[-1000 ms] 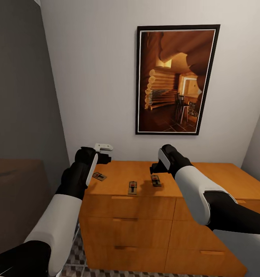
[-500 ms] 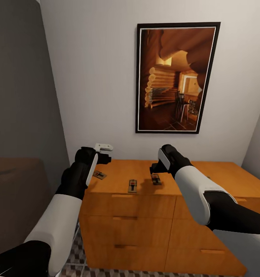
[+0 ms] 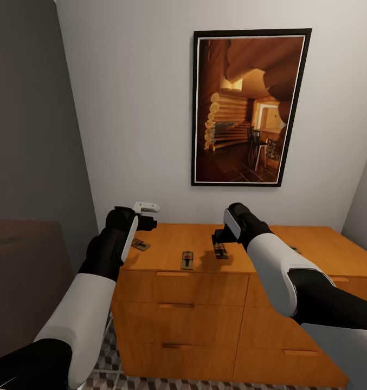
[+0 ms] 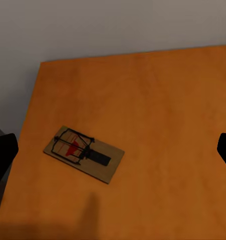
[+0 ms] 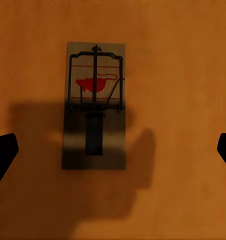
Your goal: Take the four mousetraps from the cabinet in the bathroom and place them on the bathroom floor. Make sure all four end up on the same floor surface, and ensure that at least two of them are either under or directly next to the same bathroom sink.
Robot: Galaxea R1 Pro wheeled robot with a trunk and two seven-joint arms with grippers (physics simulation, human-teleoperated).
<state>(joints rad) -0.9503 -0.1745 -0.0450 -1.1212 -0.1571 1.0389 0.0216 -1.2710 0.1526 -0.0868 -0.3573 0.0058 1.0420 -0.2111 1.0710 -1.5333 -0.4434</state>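
Mousetraps: four visible on the cabinet (image 3: 291,254) top, none yet on the bathroom floor (image 3: 104,368).
- Left mousetrap (image 3: 140,245), near the left edge, below the left tool (image 3: 149,214); fingers spread apart, empty.
- Middle mousetrap (image 3: 187,260), at the near edge, unattended.
- Right mousetrap (image 3: 220,251), directly under the right tool (image 3: 218,238); fingers apart, empty, board left of centre between them.
Handling: judged best to lower straight, close across each board's narrow width, clear of the metal bar.
Drawers: fronts shut, contents unseen.

Two arms (image 3: 91,292) — glossy white shells, black joints; black wrists, white side panels.
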